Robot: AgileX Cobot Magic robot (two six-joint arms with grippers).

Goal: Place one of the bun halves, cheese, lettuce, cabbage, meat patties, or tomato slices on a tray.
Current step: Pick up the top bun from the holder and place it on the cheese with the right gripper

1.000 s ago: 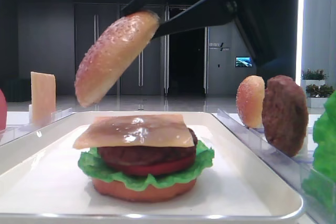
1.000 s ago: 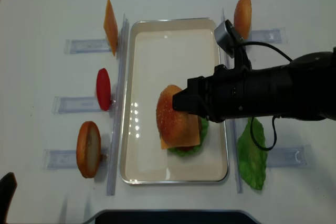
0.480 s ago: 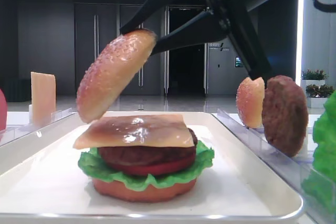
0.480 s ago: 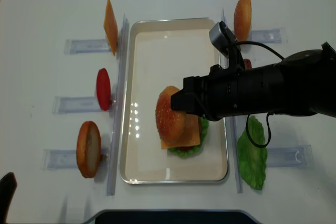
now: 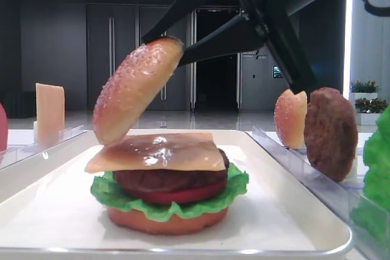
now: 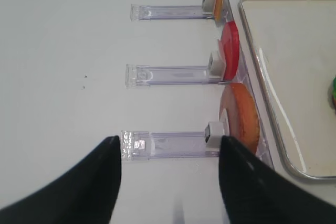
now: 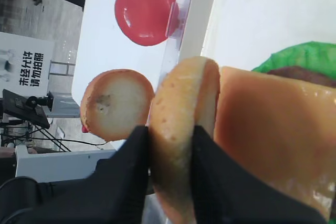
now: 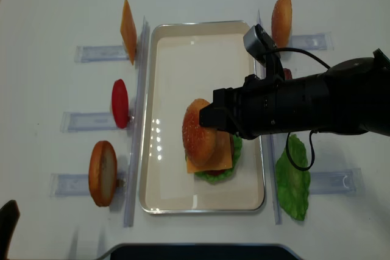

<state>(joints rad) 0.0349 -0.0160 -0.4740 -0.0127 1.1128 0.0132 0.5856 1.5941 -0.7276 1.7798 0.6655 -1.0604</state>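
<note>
Lowered since a second ago, the glossy sesame-speckled bun top [image 5: 137,89] tilts steeply, its lower edge touching the cheese [image 5: 159,151]. Right gripper [image 7: 169,148] pinches its edge. White tray [image 8: 177,59] holds the stacked lettuce [image 5: 234,182], patty and bun bottom.

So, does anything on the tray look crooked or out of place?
Yes: the sesame bun top, pinched in the right hand, hangs steeply tilted, its lower edge at the cheese slice. The stack below looks tidy on the tray.
</note>
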